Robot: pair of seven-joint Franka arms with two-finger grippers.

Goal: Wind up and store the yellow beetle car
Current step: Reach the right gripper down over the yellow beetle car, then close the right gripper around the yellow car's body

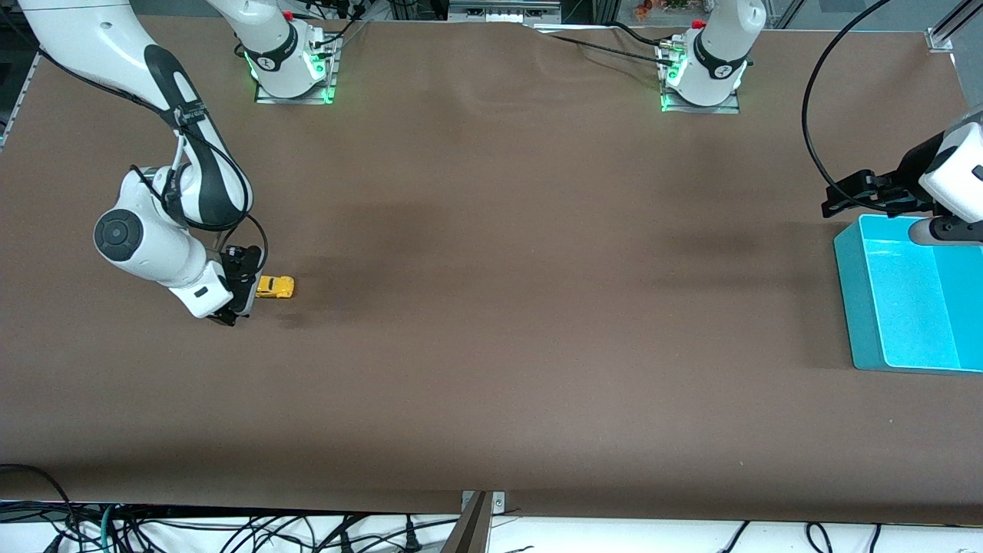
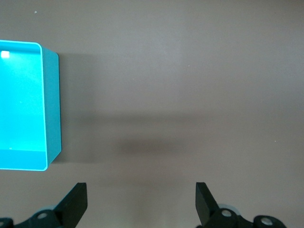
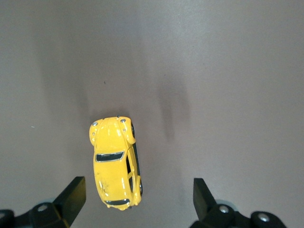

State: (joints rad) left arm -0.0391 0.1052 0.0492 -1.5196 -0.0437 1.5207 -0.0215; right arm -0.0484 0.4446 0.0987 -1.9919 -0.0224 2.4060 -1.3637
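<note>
a: where do we find the yellow beetle car (image 1: 275,286)?

b: we see it on its wheels on the brown table (image 1: 491,307), toward the right arm's end. in the right wrist view the yellow beetle car (image 3: 115,161) lies between the two spread fingers (image 3: 71,197) of the right gripper, closer to one finger than the other, touching neither.

a: and the right gripper (image 1: 234,307) itself?

b: we see it low over the table, just beside the car, on the side away from the left arm's end. its jaws are released, holding nothing.

a: anything in the way around the car?

b: nothing that we can make out; bare brown table lies all round it, with only soft shadows across the surface.

a: what about the other arm?

b: the left gripper (image 1: 864,192) waits up in the air, over the table beside the teal bin (image 1: 868,307), at the left arm's end. in the left wrist view its fingers (image 2: 76,202) stand wide apart over bare table, with the teal bin (image 2: 51,104) off to one side. we see nothing in the part of the bin that shows.

a: so car and bin?

b: well apart, at the two ends of the table.
</note>
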